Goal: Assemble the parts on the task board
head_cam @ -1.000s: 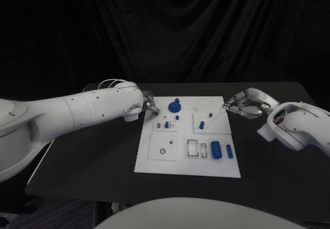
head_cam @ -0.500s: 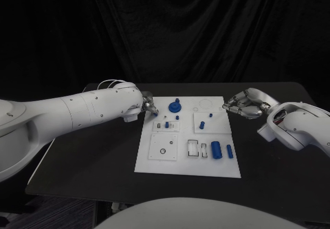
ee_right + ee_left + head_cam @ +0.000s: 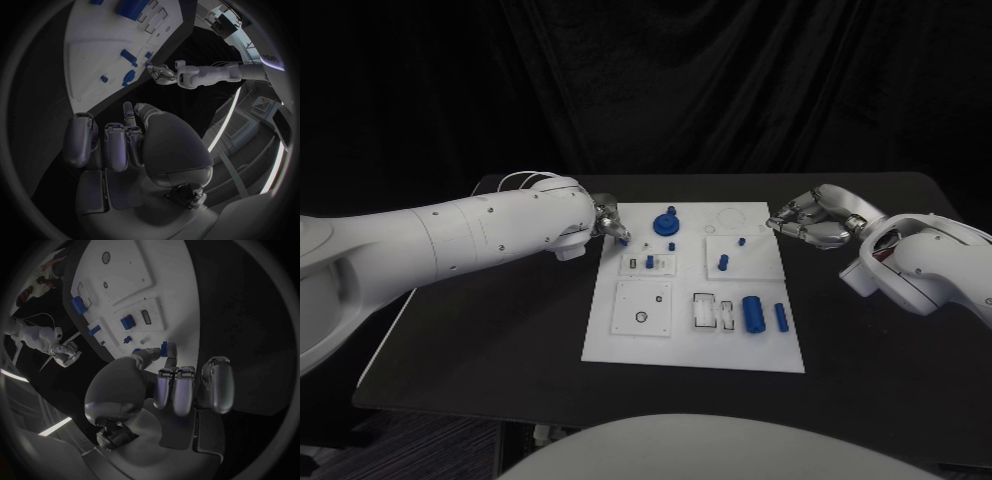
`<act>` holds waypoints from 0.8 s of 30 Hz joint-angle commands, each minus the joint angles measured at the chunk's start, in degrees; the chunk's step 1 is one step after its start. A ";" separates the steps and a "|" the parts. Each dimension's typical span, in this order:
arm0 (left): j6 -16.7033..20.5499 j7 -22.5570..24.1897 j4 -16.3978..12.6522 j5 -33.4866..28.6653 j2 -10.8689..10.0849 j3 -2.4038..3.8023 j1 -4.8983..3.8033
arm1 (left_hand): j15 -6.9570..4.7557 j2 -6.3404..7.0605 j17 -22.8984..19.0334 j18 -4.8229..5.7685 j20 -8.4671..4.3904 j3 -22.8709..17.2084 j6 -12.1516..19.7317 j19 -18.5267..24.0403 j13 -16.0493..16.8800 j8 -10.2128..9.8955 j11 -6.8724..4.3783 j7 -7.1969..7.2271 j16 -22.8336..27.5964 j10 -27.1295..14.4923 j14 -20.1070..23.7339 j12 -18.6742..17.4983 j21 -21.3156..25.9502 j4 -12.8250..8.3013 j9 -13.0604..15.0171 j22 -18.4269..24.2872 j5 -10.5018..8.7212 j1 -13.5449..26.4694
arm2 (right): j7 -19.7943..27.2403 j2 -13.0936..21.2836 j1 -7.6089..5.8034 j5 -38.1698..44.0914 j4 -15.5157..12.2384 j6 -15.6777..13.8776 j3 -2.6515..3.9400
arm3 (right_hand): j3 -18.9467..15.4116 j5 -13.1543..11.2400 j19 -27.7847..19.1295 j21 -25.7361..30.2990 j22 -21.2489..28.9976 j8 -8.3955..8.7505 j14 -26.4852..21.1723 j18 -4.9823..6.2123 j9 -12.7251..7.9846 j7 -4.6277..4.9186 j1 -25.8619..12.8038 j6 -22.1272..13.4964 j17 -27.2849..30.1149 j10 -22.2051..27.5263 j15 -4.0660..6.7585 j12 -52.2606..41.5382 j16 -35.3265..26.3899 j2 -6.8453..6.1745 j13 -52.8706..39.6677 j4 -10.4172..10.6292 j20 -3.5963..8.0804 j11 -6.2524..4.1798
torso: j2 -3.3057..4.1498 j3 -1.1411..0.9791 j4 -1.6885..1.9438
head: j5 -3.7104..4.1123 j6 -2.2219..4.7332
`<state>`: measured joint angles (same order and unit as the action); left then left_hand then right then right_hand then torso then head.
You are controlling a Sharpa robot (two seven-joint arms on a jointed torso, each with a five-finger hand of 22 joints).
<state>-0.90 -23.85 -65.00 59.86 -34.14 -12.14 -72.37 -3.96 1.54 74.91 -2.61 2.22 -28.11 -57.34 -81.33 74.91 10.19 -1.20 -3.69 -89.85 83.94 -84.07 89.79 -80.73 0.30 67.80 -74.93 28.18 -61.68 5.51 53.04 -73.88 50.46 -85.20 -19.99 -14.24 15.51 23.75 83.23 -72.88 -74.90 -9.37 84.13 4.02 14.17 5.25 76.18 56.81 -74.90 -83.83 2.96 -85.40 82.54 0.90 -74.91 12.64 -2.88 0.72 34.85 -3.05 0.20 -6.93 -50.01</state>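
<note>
The white task board (image 3: 632,340) lies mid-table. Standing or lying on it are a round blue knob (image 3: 666,222), a blue peg (image 3: 723,262), a thick blue cylinder (image 3: 751,312) and a slim blue bar (image 3: 780,318). My left hand (image 3: 609,220) hovers at the board's far left corner and pinches a small blue part (image 3: 164,348) between thumb and finger, just over the board (image 3: 178,290). My right hand (image 3: 805,222) sits off the board's far right corner, its fingers (image 3: 115,142) curled in with nothing in them.
The board carries raised white blocks with slots and a round hole (image 3: 640,317). Black table (image 3: 488,340) surrounds it, with wide room on both sides and in front. A dark curtain hangs behind.
My left forearm has shifted slightly; its hand stays at the board's far left corner with the small part. The right hand has not moved.
</note>
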 commanded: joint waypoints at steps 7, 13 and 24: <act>7.36 -0.42 -10.15 -0.12 -5.89 0.04 0.03 | -0.75 0.29 15.09 -0.46 -0.33 -1.88 -2.98 -0.92 15.09 -0.13 -0.78 1.83 -0.15 6.06 -5.93 0.21 -0.64 -1.02 -0.73 -6.21 -2.03 1.78 | -1.09 0.43 0.14 0.21 0.12 0.16 0.04 | 0.17 0.37 0.15 0.42 -5.74 0.42 2.80 0.17 -0.04 0.31 0.47 -0.36 -2.94 0.21 0.25 0.20 -0.38 -0.24 -6.66 -0.56 0.00 0.10 | -0.01 -0.01 -0.03 | -0.15 0.01; 6.83 -1.01 -14.40 -4.62 -8.05 0.04 0.01 | -0.99 -0.13 15.09 -0.44 -0.62 -1.63 -3.89 -1.10 15.09 -0.35 -1.01 2.08 -0.15 6.06 -5.93 0.21 -0.60 -0.33 -1.46 -6.34 -7.04 2.97 | -1.08 0.44 0.14 0.21 0.20 0.20 0.04 | 0.18 0.38 0.16 0.42 -5.74 0.44 2.79 0.16 -0.05 0.32 0.46 -0.40 -2.92 0.25 0.24 0.24 -0.39 -0.24 -6.60 -0.56 0.00 0.11 | -0.08 -0.02 0.04 | 0.11 0.01; 7.26 -0.32 -16.39 -3.29 -9.33 0.03 0.06 | -1.01 -0.25 15.09 -0.49 -0.64 -1.54 -3.88 -0.97 15.09 -0.42 -1.01 2.08 -0.15 6.06 -5.93 0.21 -0.42 -0.17 -1.55 -6.19 -7.49 3.04 | -1.09 0.54 0.14 0.21 0.16 0.33 0.04 | 0.21 0.39 0.18 0.38 -5.77 0.45 2.80 0.15 -0.04 0.34 0.44 -0.41 -2.96 0.25 0.22 0.23 -0.37 -0.22 -6.60 -0.59 -0.02 0.13 | -0.04 -0.07 0.05 | 0.02 0.01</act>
<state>5.50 -24.86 -81.30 56.42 -43.50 -12.15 -72.37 -4.51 1.25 74.91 -2.61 1.53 -29.56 -59.69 -82.03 74.91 9.96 -1.81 -2.76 -89.85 84.16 -83.94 89.79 -81.18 -0.21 66.25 -74.92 20.98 -59.29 5.37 53.48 -73.88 50.46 -84.99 -19.97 -14.25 15.67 23.95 83.23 -72.65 -74.94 -9.15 84.13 4.01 14.16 5.46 76.16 56.60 -74.90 -83.82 2.96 -85.41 82.54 0.91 -74.91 12.48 -2.88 0.72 34.72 -3.13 0.29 -6.84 -50.01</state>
